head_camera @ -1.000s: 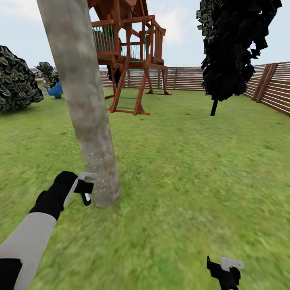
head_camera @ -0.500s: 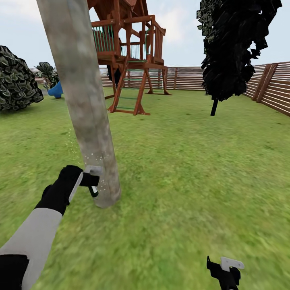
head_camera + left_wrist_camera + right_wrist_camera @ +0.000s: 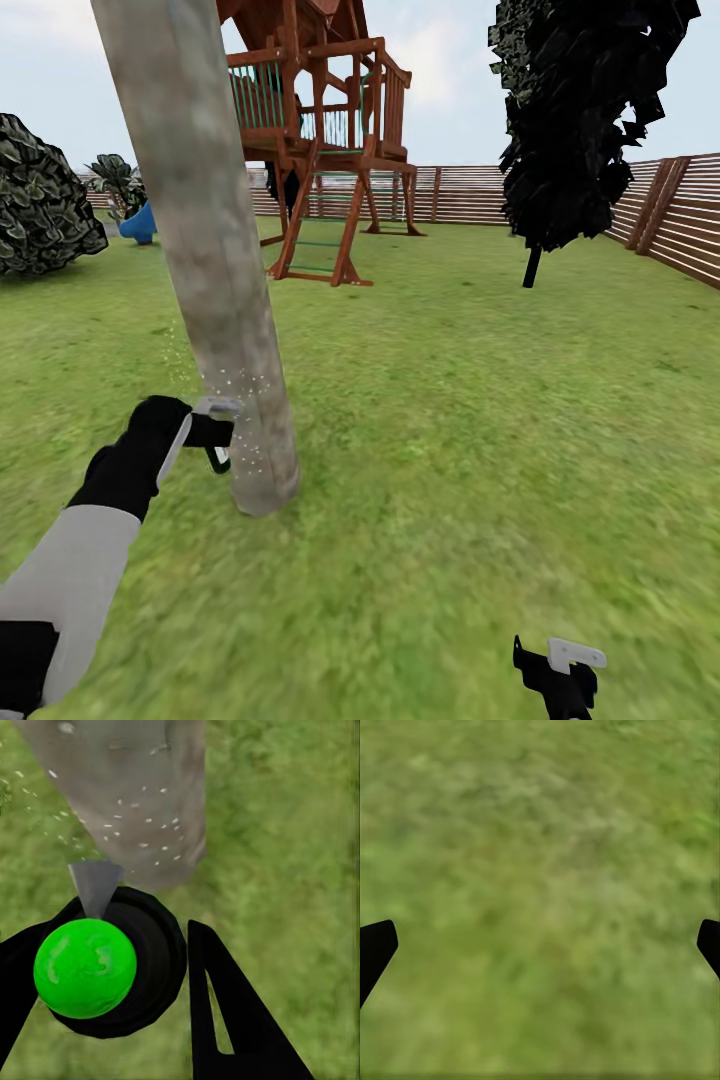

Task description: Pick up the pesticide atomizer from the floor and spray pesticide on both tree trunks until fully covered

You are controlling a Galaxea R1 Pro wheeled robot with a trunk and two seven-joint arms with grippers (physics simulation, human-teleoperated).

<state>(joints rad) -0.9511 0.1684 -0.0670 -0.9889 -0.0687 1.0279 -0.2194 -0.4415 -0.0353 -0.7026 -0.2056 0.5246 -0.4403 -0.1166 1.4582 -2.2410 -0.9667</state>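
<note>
Head view, lower left: left tool [image 3: 205,432] pinches atomizer [image 3: 218,457] at trunk [image 3: 215,270]; sweep nozzle upward, close. Right tool [image 3: 560,670] spread.

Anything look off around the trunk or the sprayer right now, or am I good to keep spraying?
Nothing stands out. The left gripper holds the pesticide atomizer close to the tree trunk, and white droplets speckle the trunk's lower part as expected. The trunk leans in the head view, likely camera tilt. The right gripper hangs open over grass.
</note>
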